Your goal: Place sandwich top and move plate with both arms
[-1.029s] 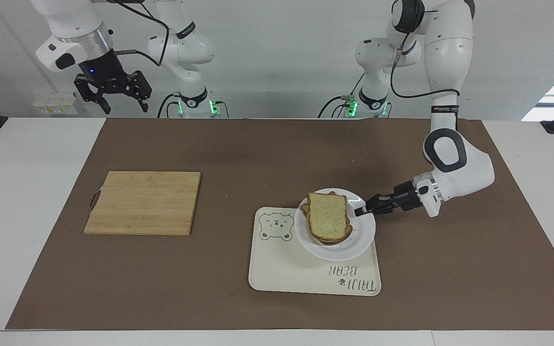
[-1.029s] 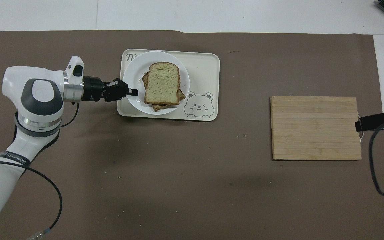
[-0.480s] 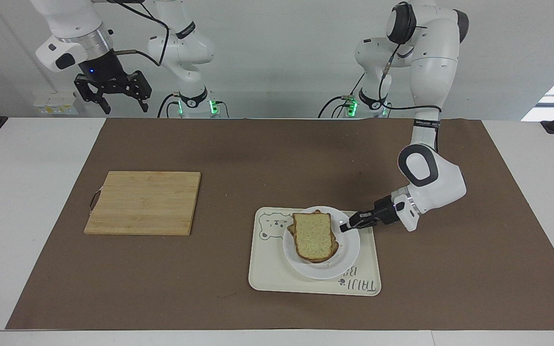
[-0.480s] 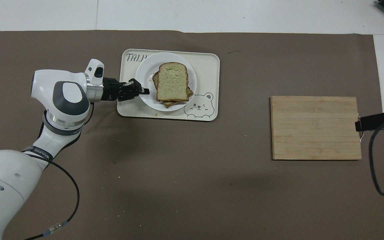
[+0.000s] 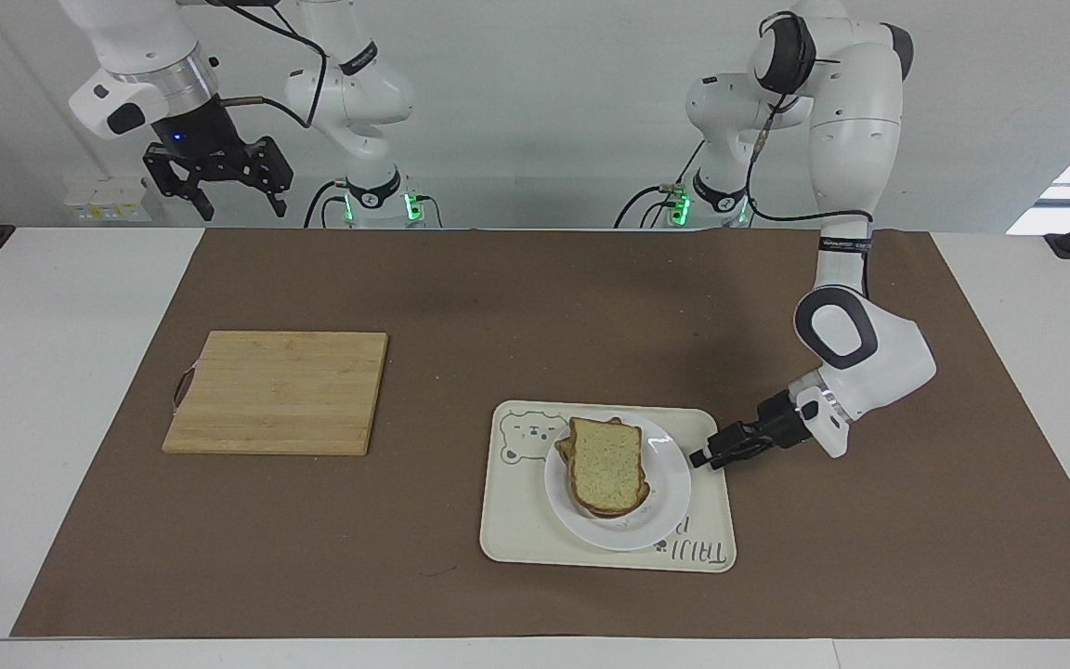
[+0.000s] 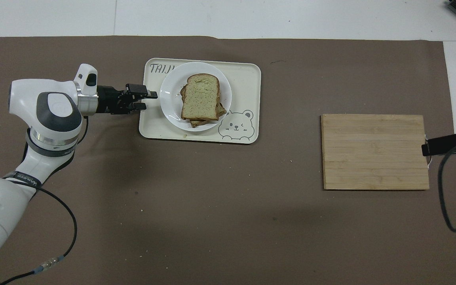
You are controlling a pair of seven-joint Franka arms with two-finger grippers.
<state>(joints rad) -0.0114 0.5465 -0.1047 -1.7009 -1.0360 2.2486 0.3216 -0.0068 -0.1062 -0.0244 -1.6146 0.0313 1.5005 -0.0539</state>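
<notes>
We are opening the left gripper point(image 5: 704, 456) and drawing it back from the plate point(image 5: 660, 506), which is sitting on the tray point(image 5: 516, 534) with the sandwich top point(image 5: 606, 463) stacked, while the right gripper point(image 5: 216, 177) is waiting open high up by the cutting board's handle end.

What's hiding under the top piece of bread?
Under the sandwich top the edges of another slice peek out, and below that is the plate, which sits on the tray. Any filling between the slices is covered, so it cannot be seen.
</notes>
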